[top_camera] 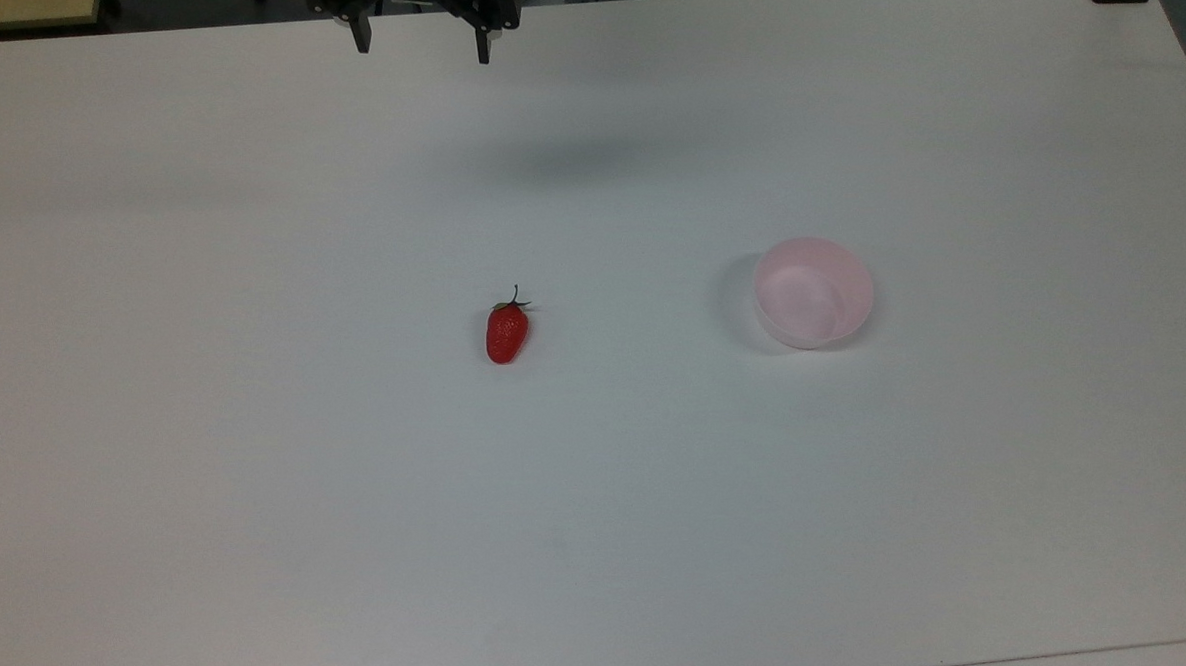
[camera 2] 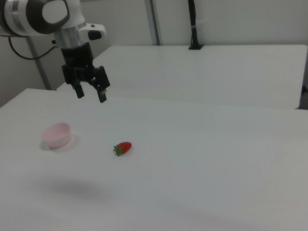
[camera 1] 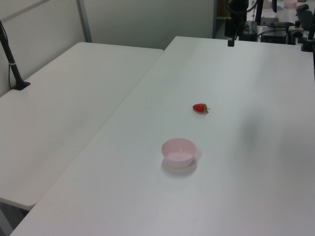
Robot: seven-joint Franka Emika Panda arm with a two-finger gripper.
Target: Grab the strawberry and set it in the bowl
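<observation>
Pink bowl (camera 1: 178,152) sits empty, strawberry (camera 1: 200,108) lying apart on table (camera 1: 256,162).

Red strawberry (top_camera: 507,333), pink bowl (top_camera: 812,292), white table (top_camera: 259,488).

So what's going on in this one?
A single robot arm is set to move a strawberry into a pale pink bowl, but nothing has been picked up yet. The gripper hangs open and empty well above the white table, up at the top view's top edge. The strawberry lies on its side on the bare tabletop, apart from the bowl, which sits empty to the top view's right of it.
</observation>
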